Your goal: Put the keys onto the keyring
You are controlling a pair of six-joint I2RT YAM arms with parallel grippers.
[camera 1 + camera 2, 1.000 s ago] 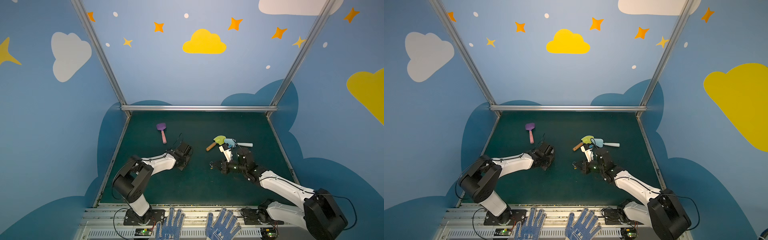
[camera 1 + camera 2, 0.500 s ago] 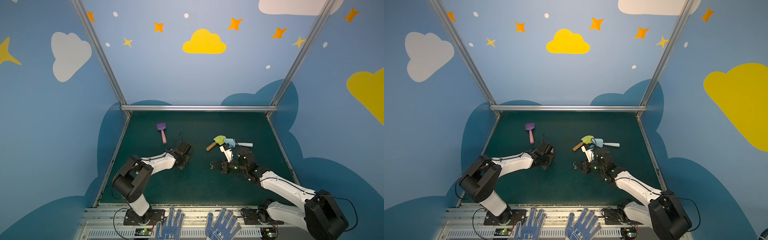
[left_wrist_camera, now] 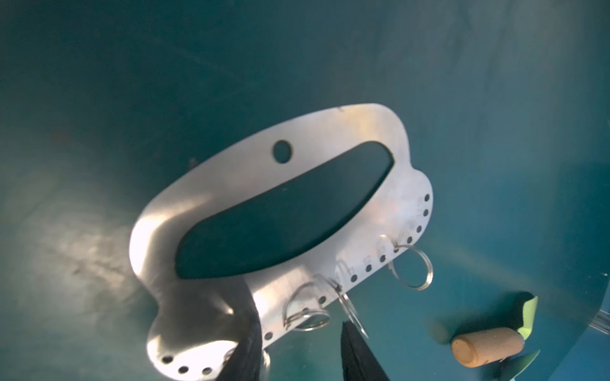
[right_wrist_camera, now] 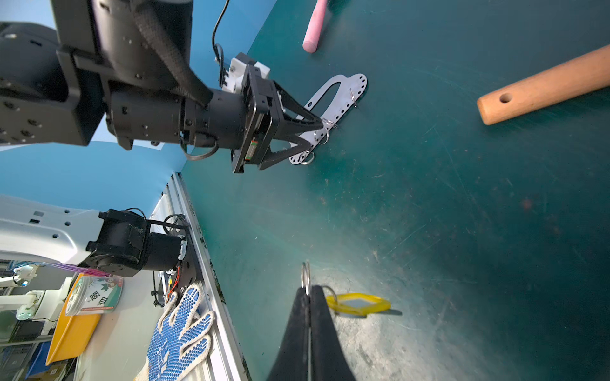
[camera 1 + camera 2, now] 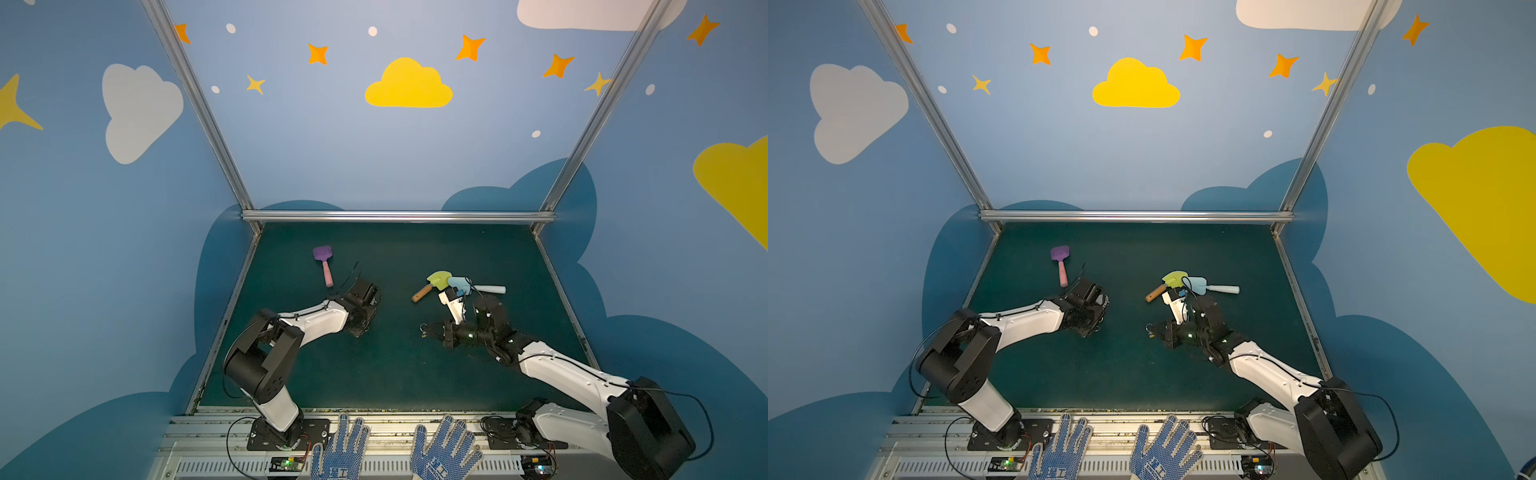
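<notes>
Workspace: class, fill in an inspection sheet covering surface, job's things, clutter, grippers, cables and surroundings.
Surface: dark green mat, scuffed.
Job's things: keyring flat on the mat, small rings in its edge holes; keys apart from it, not yet attached.
Clutter: purple toy spatula; yellow-green shovel and light blue shovel, heads overlapping.
Grippers: left gripper open over the keyring's holed edge; right gripper shut on the keys' ring.
Cables: black cable looping at the left wrist.
Surroundings: blue walls with clouds and stars; two dotted gloves in front of the mat.
</notes>
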